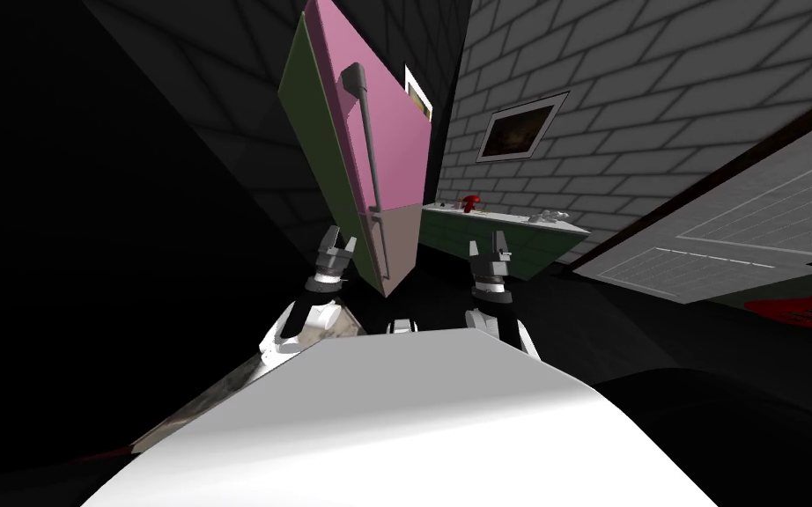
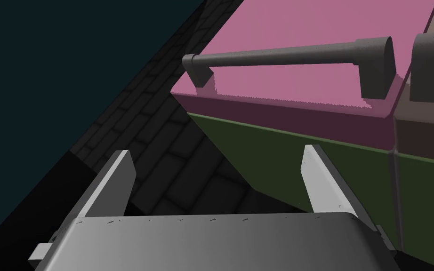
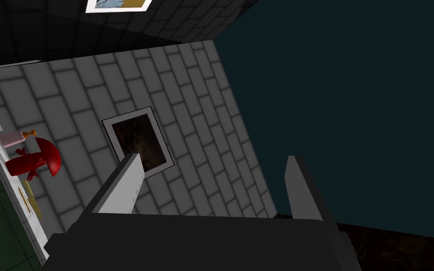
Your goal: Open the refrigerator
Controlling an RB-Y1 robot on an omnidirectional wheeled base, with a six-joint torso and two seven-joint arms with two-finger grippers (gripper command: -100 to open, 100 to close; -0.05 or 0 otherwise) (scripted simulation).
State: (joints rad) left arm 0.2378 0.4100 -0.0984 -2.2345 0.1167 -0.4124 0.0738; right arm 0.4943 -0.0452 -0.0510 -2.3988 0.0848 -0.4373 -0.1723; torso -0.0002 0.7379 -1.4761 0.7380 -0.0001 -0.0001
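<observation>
The refrigerator stands in front of me, tilted by the camera, with a pink upper door, green side walls and a paler lower door. A long grey bar handle runs down the upper door. Both doors lie flat against the body. My left gripper is open and empty, low beside the refrigerator's green side. In the left wrist view the handle lies beyond the left gripper, not touched, and the lower door's handle shows beside it. My right gripper is open and empty, right of the refrigerator.
A green counter with a white top stands right of the refrigerator against the grey brick wall, carrying a red object and small items. A grey panelled door is at the right. A black area lies to the left.
</observation>
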